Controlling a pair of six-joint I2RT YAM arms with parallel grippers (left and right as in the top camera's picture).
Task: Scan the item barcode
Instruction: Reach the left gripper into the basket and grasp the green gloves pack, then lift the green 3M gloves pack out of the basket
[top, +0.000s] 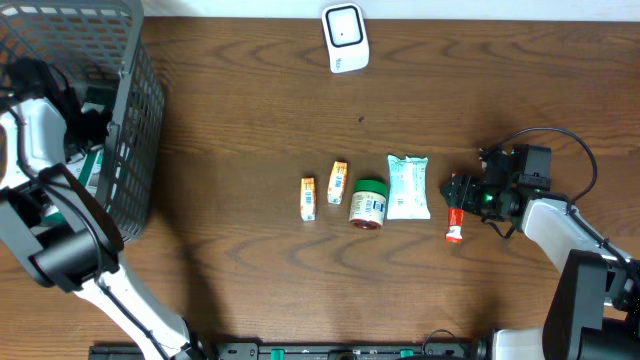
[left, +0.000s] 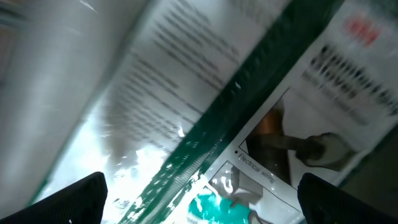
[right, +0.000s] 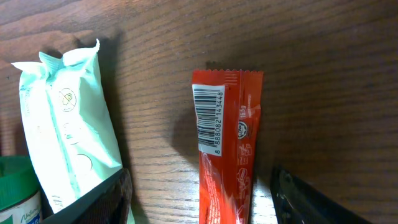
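The red sachet (right: 227, 143) lies on the worktop (top: 250, 120) inside the spread right pincer (right: 200, 186), apparently not yet scanned; the left pincer (left: 200, 186) is spread too.

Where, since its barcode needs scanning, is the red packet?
Overhead view: red packet on the table's right side, just right of the white pouch, open right claw straddling one end.

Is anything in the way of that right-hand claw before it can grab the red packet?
Nothing visible. The red packet lies flat on the bare wood, barcode up, between the open fingers of the right gripper. The pale wipes pack sits off to one side, apart from the packet.
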